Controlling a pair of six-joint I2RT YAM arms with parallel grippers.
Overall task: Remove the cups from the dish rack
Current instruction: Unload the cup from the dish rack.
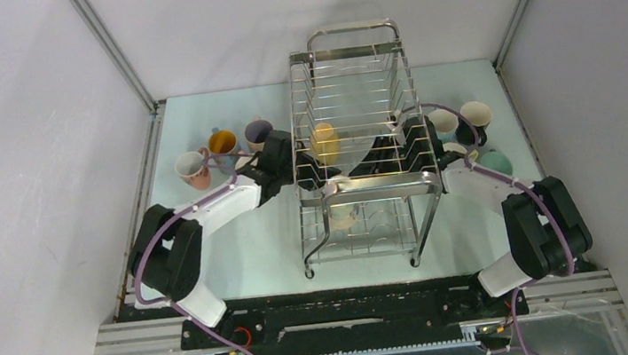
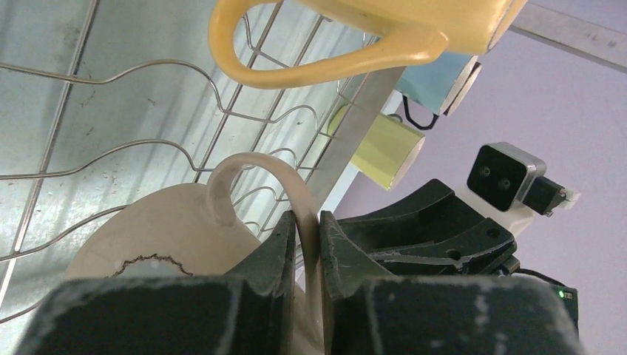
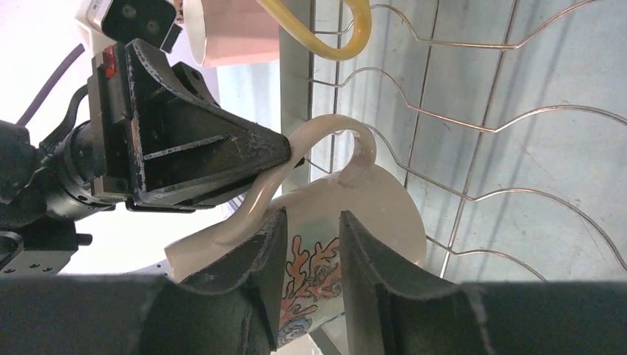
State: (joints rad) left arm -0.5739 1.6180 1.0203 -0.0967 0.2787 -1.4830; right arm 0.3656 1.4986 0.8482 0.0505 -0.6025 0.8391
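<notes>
Two grippers meet at one glossy cream mug point(image 2: 148, 237), which lies on its side in the chrome wire dish rack point(image 1: 380, 188), below the flat front bar. Left gripper point(image 2: 307, 222) pinches the mug's curved handle point(image 2: 251, 166). Right gripper point(image 3: 314, 222) straddles the coral-patterned wall; clamping cannot be determined.

The chrome wire rack point(image 1: 355, 101) is pictured upright mid-table, a yellow cup point(image 1: 325, 143) lying high inside it, a coral-patterned cream cup point(image 3: 370, 214) tipped below. A pink cup point(image 1: 193, 169) and orange cup point(image 1: 222, 142) are stood left.
</notes>
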